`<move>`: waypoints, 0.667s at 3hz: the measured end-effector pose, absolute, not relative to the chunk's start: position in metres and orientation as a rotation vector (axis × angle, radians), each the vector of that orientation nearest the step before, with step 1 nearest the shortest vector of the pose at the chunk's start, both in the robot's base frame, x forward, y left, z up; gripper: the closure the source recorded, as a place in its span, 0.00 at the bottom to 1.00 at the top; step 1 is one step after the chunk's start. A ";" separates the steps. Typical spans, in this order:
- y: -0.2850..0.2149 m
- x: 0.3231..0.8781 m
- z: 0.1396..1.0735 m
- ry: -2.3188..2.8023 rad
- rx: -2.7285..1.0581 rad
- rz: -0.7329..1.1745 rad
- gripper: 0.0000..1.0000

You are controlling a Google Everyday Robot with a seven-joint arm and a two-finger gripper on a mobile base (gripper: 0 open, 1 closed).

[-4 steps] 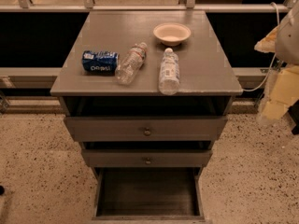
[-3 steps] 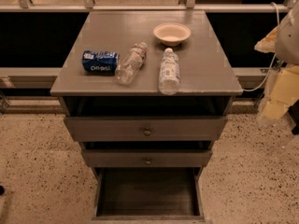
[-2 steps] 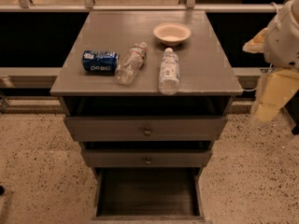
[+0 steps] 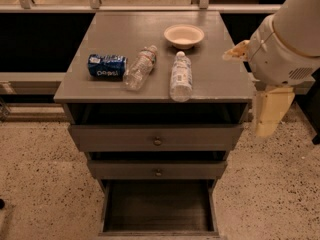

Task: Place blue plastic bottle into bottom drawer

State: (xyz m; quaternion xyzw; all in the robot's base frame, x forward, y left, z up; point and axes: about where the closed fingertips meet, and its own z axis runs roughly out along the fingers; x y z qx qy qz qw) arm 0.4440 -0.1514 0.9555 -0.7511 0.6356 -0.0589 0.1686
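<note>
The blue plastic bottle [image 4: 180, 77] lies on its side on the grey cabinet top [image 4: 120, 34], cap pointing to the back, near the front edge just right of the middle. The bottom drawer [image 4: 159, 209] is pulled out at the foot of the cabinet, its dark inside showing and holding nothing. My gripper [image 4: 266, 91] hangs at the end of the white arm at the right edge, beside the cabinet's right front corner, to the right of the bottle and apart from it. It holds nothing that I can see.
A slimmer clear bottle [image 4: 140, 67] and a blue Pepsi can [image 4: 107, 66] lie left of the bottle. A beige bowl [image 4: 183, 35] stands behind it. Two drawer fronts with round knobs [image 4: 157, 141] sit above the open drawer. The floor is speckled terrazzo.
My arm has moved left and further into view, closer to the cabinet's right side. The bottles, can, bowl and drawers have not moved.
</note>
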 end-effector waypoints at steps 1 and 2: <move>-0.145 0.449 0.949 1.767 -2.190 -0.183 0.00; -0.130 0.483 0.930 1.588 -2.317 -0.231 0.00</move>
